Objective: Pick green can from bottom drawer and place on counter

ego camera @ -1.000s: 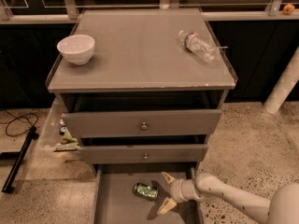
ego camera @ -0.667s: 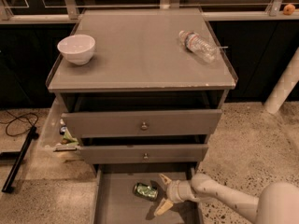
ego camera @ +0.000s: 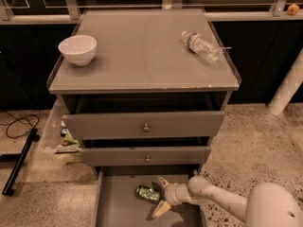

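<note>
End effector is low inside the bottom drawer, reaching in from the right on the pale arm. Fingers are released and spread wide, one tip back toward the cabinet, the other nearer the camera.

Green can lies on its side on the drawer floor, immediately left of the end effector. Its near end is level with the gap between the two fingertips; I cannot tell whether they touch it.

Against the frame a second ago, the end effector sits slightly further left, closer onto the can. Finger spread is about the same, and the can is in the same spot.

Directly above the end effector, the two upper drawers stand partly pulled out. Higher still is the worktop. On it a white bowl sits far up-left of the end effector, and a clear water bottle lies on its side, up and slightly right. Both are unmoved.
</note>
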